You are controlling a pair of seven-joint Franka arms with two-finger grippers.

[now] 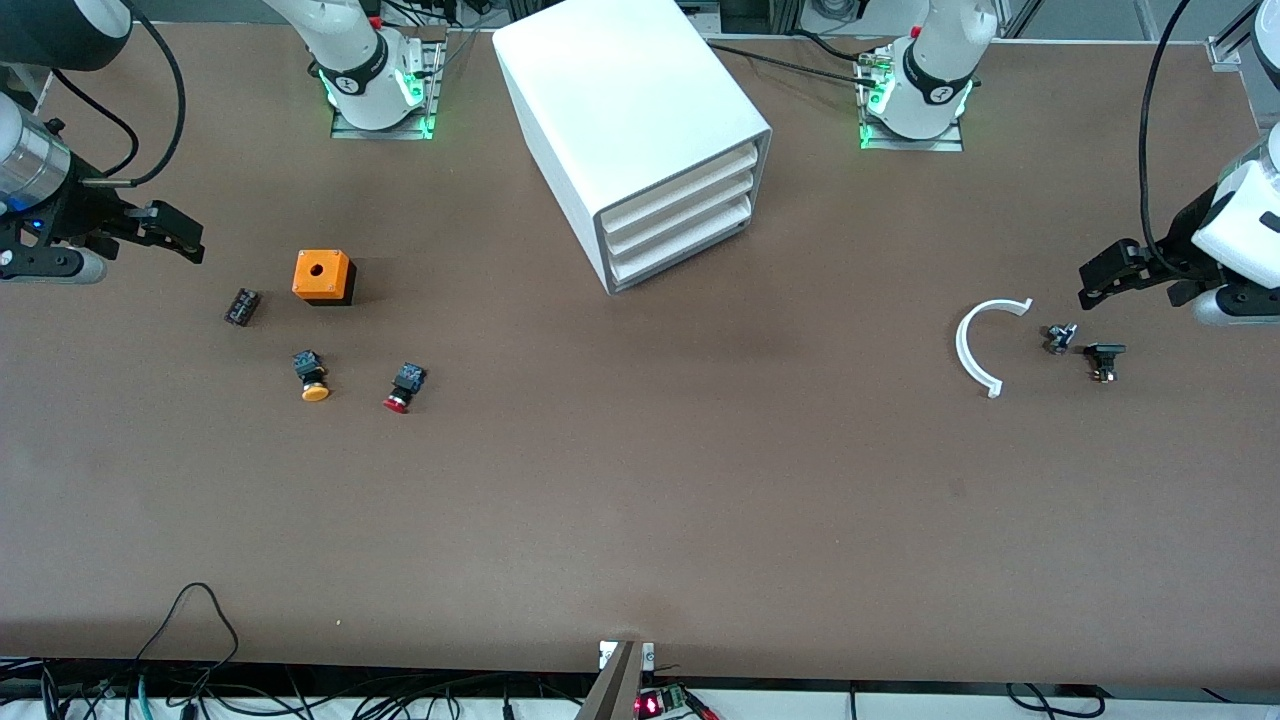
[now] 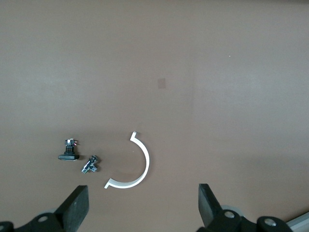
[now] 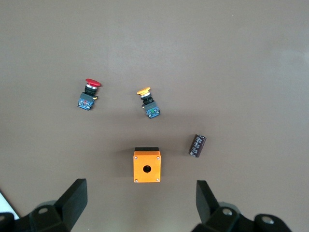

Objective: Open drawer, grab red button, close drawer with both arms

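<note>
The white cabinet stands at the back middle of the table. Its three drawers are all shut. The red-capped button lies on its side on the table toward the right arm's end, and it also shows in the right wrist view. My right gripper hangs open and empty over the table at that end, apart from the button; its own view shows it open. My left gripper hangs open and empty over the left arm's end, and its own view shows it open.
A yellow-capped button, an orange box with a hole and a small black block lie near the red button. A white arc, a small metal part and a small black part lie under the left gripper.
</note>
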